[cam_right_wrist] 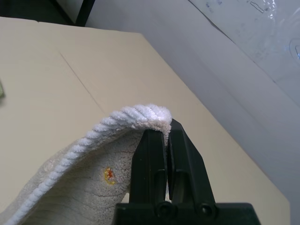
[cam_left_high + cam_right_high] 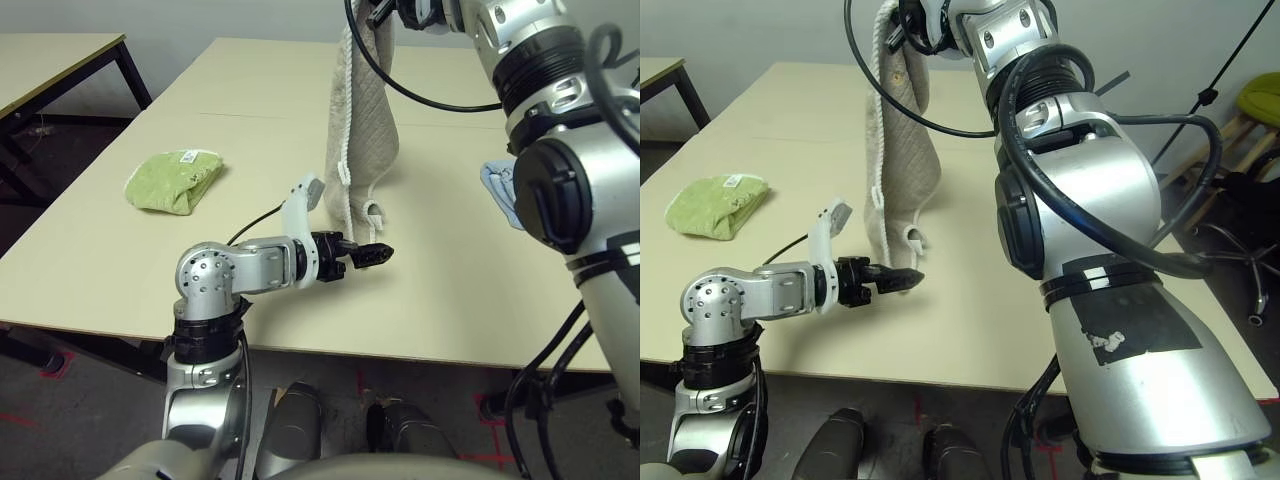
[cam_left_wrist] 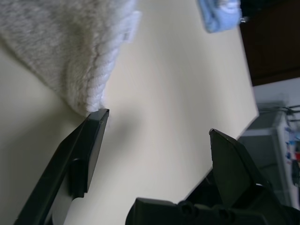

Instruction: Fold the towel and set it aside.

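Note:
The beige-grey towel hangs in a long drape from my right gripper, which is shut on its white corded edge high over the far side of the table. Its lower end, with a white loop, hangs a little above the tabletop. My left gripper hovers low over the table just in front of that lower end. It is open, and one fingertip sits right beside the towel's bottom corner with nothing between the fingers.
A green folded cloth lies at the left of the table. A light blue folded cloth lies at the right, partly behind my right arm. A second table stands off to the far left.

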